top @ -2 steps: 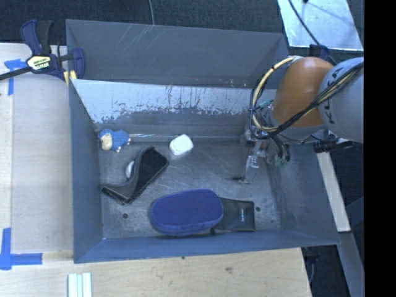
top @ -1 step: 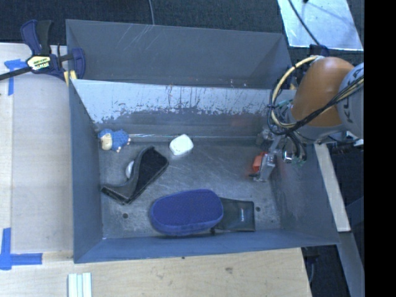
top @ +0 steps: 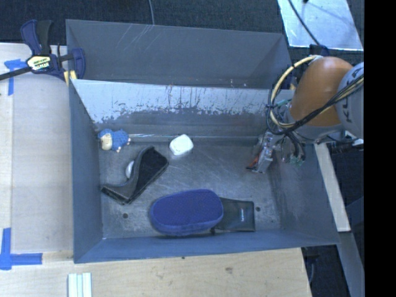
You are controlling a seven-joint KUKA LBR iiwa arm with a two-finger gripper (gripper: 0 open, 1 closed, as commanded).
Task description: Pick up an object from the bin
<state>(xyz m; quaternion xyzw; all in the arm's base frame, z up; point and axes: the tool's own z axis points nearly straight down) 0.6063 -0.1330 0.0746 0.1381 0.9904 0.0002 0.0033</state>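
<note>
Lying closest to the viewer, along the front wall of the bin (top: 86, 184), a blue oval pad (top: 185, 211) is resting flat on the floor, with a black tab (top: 238, 215) sticking out of its right end.

Up and to the right of the pad, past the tab, the end effector (top: 261, 159) is hanging close to the right wall. It is sitting over bare floor, well apart from the pad and from everything else loose. Whether it is standing wide or narrow, I cannot tell, as the wrist parts are crowding it. Nearest to it are the tab and the block.

Above the pad's middle, near the back wall, a small white block (top: 181, 145) is lying on its own. To the pad's upper left, a black angled piece (top: 139, 175) is lying flat, its short leg pointing toward the left wall. A small white oval (top: 130, 169) is sitting just beside its upper edge. Farther up and left of the pad, a little blue-and-yellow figure (top: 112, 140) is lying near the back left corner.

Well above and right of the pad, the arm's orange cover (top: 318, 91) is leaning over the rim, with cables (top: 284, 82) looping round it.
</note>
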